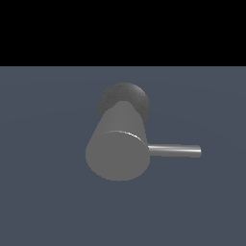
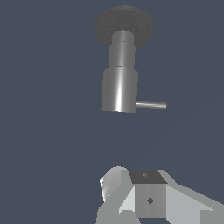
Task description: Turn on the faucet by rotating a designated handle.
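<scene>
Currently the faucet (image 1: 117, 156) stands on its speckled base (image 1: 137, 96); the handle (image 1: 175, 150) projects toward the exterior view's right. Gripper (image 2: 131, 192) well apart; jaw state indeterminable.

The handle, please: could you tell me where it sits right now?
In the exterior view the handle sticks out level toward that view's right from the faucet, near its flat round end. The gripper, seen only in the wrist view, is apart from it.
</scene>
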`<state>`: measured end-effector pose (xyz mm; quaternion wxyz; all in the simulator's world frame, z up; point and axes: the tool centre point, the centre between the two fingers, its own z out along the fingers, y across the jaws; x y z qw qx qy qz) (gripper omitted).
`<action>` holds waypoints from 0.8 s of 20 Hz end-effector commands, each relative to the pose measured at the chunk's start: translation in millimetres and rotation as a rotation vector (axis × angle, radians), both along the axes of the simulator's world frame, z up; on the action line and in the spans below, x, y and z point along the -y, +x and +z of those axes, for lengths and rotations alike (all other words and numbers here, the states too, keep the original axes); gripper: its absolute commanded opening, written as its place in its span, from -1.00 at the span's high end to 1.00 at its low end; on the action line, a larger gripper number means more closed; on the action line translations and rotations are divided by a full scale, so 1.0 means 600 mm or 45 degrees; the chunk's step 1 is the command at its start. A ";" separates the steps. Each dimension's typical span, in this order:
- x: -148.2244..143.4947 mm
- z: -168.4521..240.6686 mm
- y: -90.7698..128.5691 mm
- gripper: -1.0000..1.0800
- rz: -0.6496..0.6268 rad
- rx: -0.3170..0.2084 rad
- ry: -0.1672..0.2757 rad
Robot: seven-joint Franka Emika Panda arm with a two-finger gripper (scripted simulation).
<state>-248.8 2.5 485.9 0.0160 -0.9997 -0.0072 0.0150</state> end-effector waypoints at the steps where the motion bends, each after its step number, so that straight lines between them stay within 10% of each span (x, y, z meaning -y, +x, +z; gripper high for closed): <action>1: 0.000 0.000 0.000 1.00 0.000 0.000 0.000; 8: 0.003 0.006 0.002 1.00 -0.001 0.034 0.063; 16: 0.019 0.031 0.010 1.00 -0.010 0.163 0.285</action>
